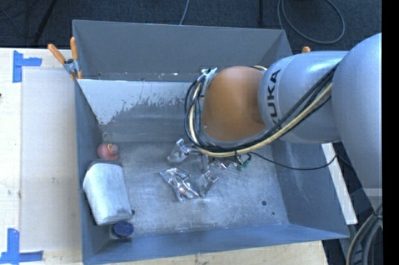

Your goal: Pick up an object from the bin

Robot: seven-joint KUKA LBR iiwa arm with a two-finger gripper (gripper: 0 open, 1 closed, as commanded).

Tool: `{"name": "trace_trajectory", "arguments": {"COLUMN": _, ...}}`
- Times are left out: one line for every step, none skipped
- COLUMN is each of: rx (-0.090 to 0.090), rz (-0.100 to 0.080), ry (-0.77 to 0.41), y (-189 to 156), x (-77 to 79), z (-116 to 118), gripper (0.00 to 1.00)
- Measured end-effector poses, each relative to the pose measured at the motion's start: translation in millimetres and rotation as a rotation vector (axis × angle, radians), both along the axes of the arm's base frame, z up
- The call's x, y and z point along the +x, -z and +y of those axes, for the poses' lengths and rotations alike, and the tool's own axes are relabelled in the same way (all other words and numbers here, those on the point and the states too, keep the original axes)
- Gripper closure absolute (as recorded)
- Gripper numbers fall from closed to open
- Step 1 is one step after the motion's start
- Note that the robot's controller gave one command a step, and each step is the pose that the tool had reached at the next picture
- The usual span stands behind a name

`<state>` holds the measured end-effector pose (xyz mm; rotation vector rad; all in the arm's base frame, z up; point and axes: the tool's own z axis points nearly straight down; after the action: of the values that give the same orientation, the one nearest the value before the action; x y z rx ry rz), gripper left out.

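My gripper (211, 175) hangs low over the middle of the bin floor, under the arm's orange cover. Just left of it lies a crumpled silvery piece (180, 185), close to or touching the gripper's tip. A second shiny crumpled piece (179, 151) lies a little farther back, at the cover's lower left edge. Nothing is visibly held.
A white rolled cloth-like bundle (106, 192) lies along the bin's left wall. A small blue cap-like thing (123, 229) sits at its near end and a small red round thing (108, 150) behind it. The arm covers the bin's right middle.
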<state>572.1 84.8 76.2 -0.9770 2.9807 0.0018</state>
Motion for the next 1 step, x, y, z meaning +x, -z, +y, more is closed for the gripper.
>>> {"name": "trace_trajectory", "arguments": {"rx": -0.004, "rz": -0.002, "ry": -0.166, "y": 1.9, "x": 34.2, "z": 73.3, "gripper": 0.00}}
